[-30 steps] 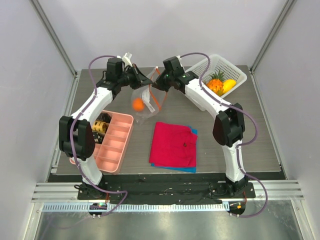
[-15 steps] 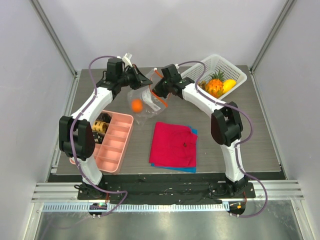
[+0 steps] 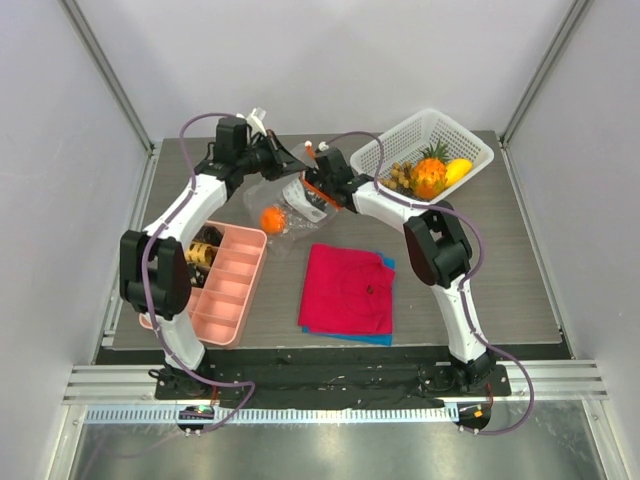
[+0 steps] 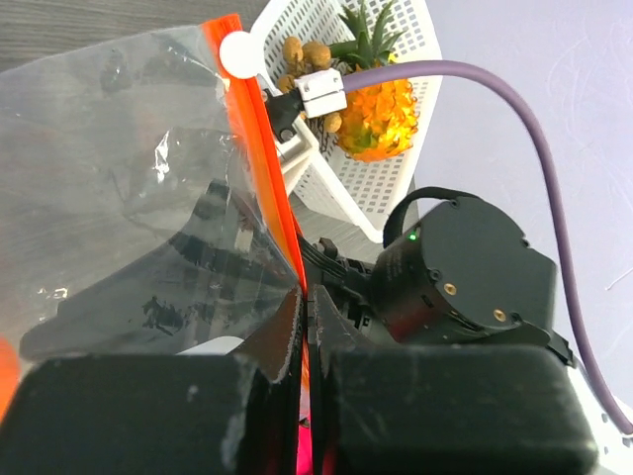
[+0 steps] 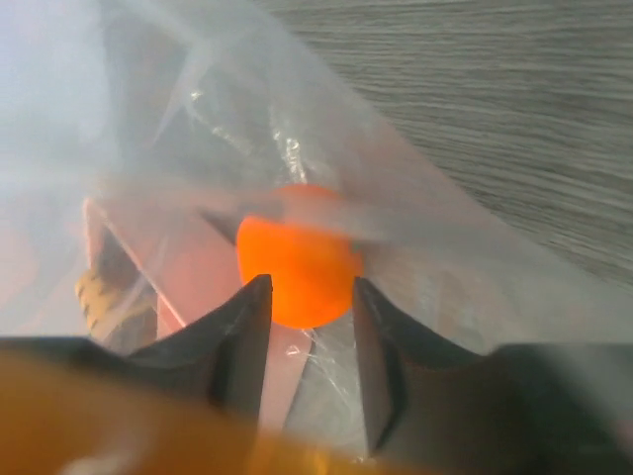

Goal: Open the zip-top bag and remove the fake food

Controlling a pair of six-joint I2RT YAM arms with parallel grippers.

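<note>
Removal step: left gripper [image 4: 302, 295] pinches the bag [image 4: 119, 148] by its strip; right gripper [image 5: 305, 292], spread, apparently inside, must close on the orange [image 5: 297, 247].

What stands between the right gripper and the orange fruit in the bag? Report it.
No solid thing. In the right wrist view the orange fruit sits straight ahead of the open right gripper. Only the zip-top bag and its clear film surround it; whether a layer crosses the path cannot be told.
</note>
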